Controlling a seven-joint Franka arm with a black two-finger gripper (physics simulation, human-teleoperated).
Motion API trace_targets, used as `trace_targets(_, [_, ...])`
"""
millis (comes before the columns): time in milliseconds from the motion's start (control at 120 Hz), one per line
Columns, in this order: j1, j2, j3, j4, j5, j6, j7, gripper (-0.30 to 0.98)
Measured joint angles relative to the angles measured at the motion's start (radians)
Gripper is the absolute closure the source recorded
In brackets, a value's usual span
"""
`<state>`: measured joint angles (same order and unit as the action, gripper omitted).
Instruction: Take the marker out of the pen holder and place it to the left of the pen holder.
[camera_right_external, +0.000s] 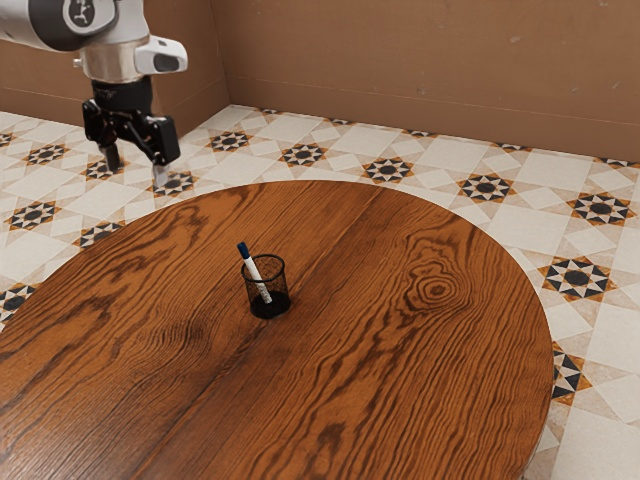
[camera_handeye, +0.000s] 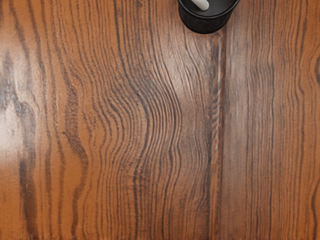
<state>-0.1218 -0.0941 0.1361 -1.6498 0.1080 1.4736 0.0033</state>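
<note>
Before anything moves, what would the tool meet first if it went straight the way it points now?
Probably the wooden tabletop: the wrist view shows bare wood ahead of the tool, with the pen cup off to one side. Depth is hard to judge, though.

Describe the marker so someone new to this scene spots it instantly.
Find the round wooden table, then the small black mesh pen holder standing on it. The marker leans inside, its dark blue cap up above the rim, toward the exterior view's left. Its white barrel sets it apart from the black mesh.
</note>
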Motion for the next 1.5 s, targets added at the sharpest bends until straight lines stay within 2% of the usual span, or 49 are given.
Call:
trace_targets(175, [-0.005, 0.031, 0.001, 0.006, 0.019, 0.014, 0.001, 0.00])
trace_targets(325, [0.008, 0.192, 0.001, 0.003, -0.007, 0.154, 0.000, 0.00])
trace_targets(533, [-0.040, 0.248, 0.000, -0.117, -0.049, 0.380, -0.017, 0.00])
trace_targets(917, [0.010, 0.421, 0.001, -0.115, -0.086, 0.640, -0.041, 0.00])
trace_targets(1058, [0.021, 0.478, 0.003, -0.067, -0.085, 0.696, -0.039, 0.00])
trace_targets(1500, [0.041, 0.543, 0.003, -0.032, -0.096, 0.781, -0.032, 0.00])
